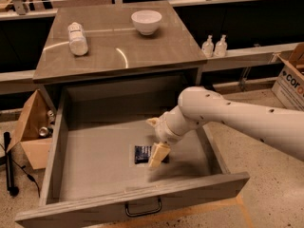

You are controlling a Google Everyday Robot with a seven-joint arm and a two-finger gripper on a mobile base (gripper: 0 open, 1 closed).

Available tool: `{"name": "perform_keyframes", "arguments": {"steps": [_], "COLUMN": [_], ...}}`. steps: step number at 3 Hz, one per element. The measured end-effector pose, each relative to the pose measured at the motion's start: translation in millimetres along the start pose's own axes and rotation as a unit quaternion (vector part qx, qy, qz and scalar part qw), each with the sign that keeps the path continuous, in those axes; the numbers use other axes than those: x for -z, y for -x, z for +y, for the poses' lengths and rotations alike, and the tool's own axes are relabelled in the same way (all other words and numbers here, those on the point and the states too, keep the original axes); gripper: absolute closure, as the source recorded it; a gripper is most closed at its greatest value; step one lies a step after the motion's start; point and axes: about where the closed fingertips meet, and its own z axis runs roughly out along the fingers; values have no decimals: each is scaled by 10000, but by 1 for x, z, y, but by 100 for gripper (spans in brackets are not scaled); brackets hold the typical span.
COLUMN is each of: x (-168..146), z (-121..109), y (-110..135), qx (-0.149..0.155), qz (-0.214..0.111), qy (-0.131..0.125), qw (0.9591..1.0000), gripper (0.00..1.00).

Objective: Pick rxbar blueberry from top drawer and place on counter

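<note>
The rxbar blueberry (141, 154) is a small dark navy wrapper lying flat on the floor of the open top drawer (53, 151), near its middle front. My gripper (155, 139) reaches down into the drawer from the right, on a white arm. It is open, with cream fingers spread; the nearer finger (158, 155) hangs over the bar's right end and hides part of it. The counter (118, 51) is the grey-brown top behind the drawer.
On the counter a white bottle (77, 38) lies on its side at the left and a white bowl (146, 21) stands at the back. Two small bottles (214, 46) stand on a ledge at the right. Cardboard boxes sit on the floor at the left (28, 132) and right (290, 82).
</note>
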Motion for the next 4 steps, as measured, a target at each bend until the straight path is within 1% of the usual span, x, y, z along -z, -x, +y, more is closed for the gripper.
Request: {"name": "perform_keyframes", "arguments": {"steps": [1,3,4], "x": [-10,-25,-28], "z": [7,18,21], "y": [-3,-16,-24], "qx": [-12,-114,-180], "qz": [33,-55,-93], "qy": [36,257,324], "qw": [10000,9996,9993], "gripper": [0,0,0]}}
